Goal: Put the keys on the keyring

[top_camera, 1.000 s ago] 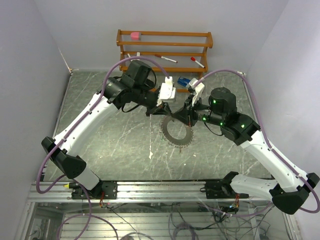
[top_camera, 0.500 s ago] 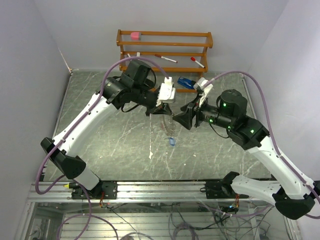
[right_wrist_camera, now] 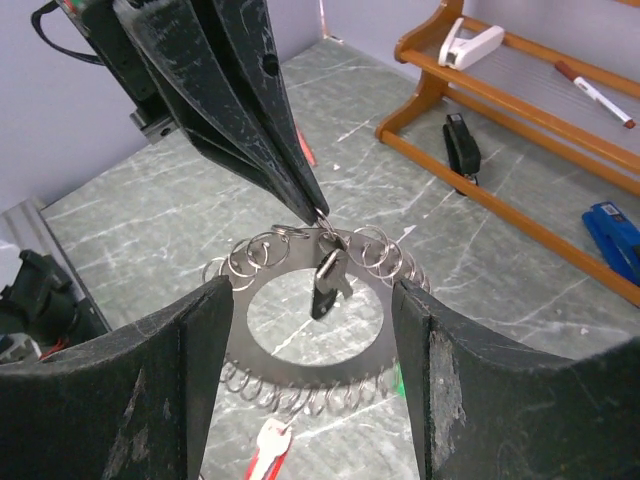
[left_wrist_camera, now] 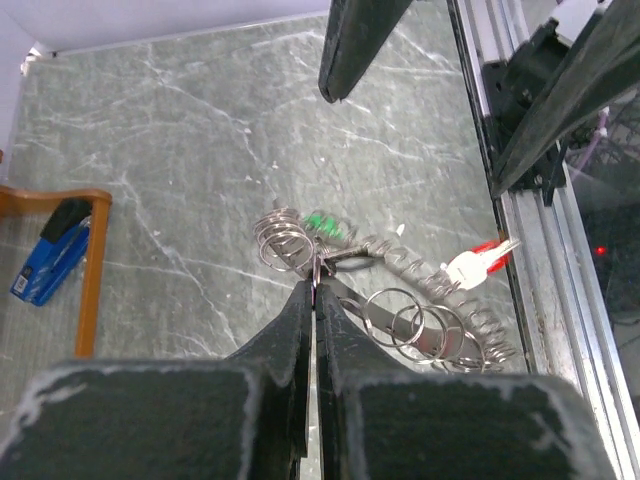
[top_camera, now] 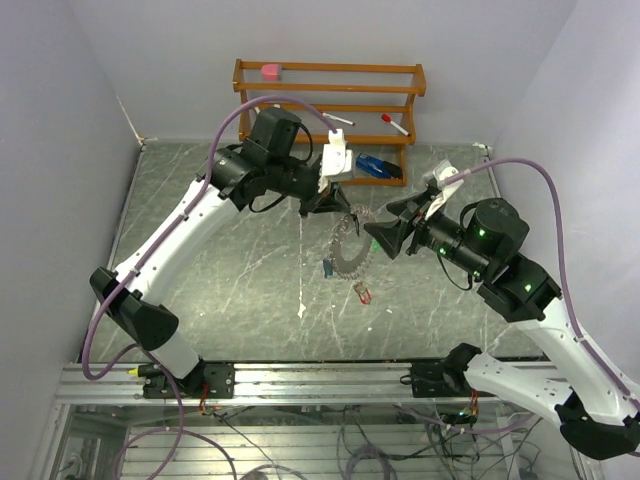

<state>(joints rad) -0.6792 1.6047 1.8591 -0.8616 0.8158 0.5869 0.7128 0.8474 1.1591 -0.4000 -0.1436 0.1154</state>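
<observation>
I am watching the left gripper (top_camera: 338, 212) holding its jaws together, clamped on a small loop at the far rim of the keyring (right_wrist_camera: 238, 335), which is tilting up over the middle of the table (top_camera: 220, 270). The right gripper (top_camera: 379, 219) is sitting just right of the keyring, jaws apart and gripping nothing. A black key (right_wrist_camera: 328, 280) is dangling from the clamped rim, and a red-tagged key (top_camera: 362, 292) is hanging from the keyring's near edge.
</observation>
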